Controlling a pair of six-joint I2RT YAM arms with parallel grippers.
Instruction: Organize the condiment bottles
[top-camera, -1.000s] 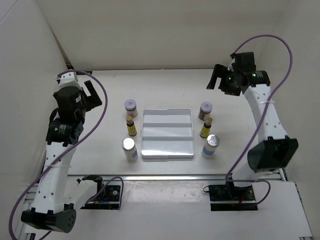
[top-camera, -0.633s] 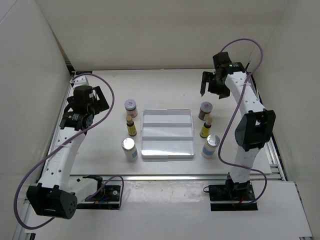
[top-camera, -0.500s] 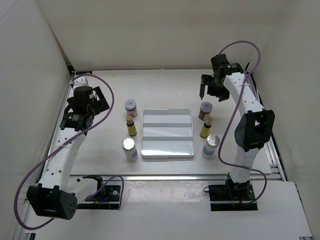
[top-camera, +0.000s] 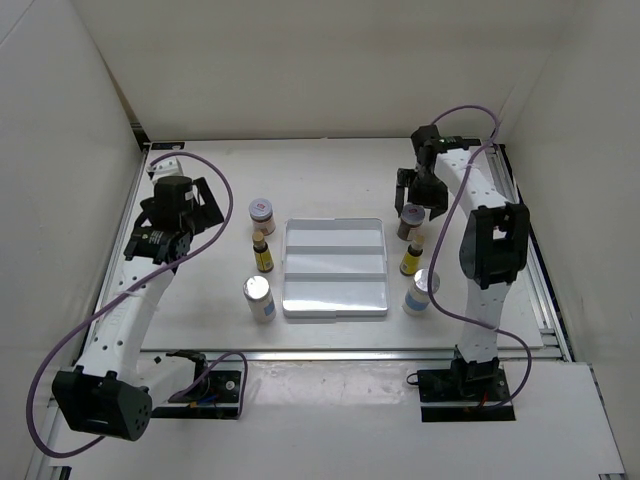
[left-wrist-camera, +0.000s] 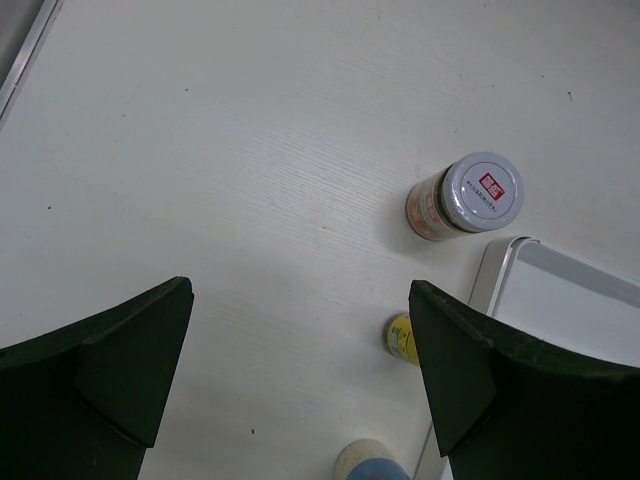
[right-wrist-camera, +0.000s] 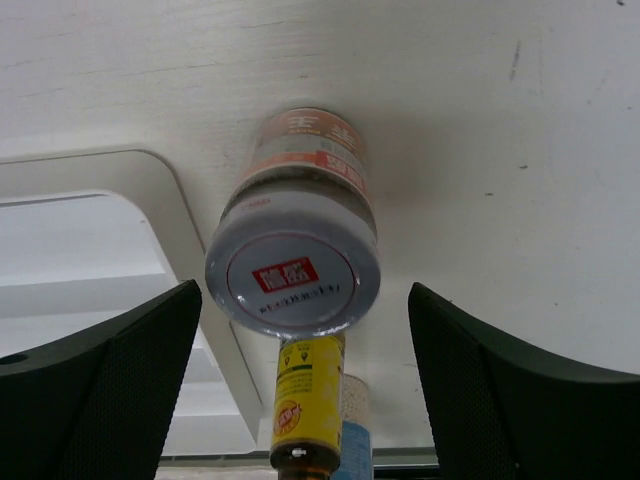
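On the surface (top-camera: 330, 170), the white ridged tray (top-camera: 335, 290) holds no bottles; three stand along its 3 o'clock side, three along 9 o'clock. The left hand (left-wrist-camera: 300, 300) is wide and holds nothing, its brown jar (left-wrist-camera: 465, 195) off at 2 o'clock. The right hand (top-camera: 418, 195) hangs directly over the other brown jar (right-wrist-camera: 293, 275), jaws wider than the lid, touching nothing. The likely risk is a high pinch on the lid alone: the jar could tip into the yellow bottle (right-wrist-camera: 308, 410) just beside it at 6 o'clock.
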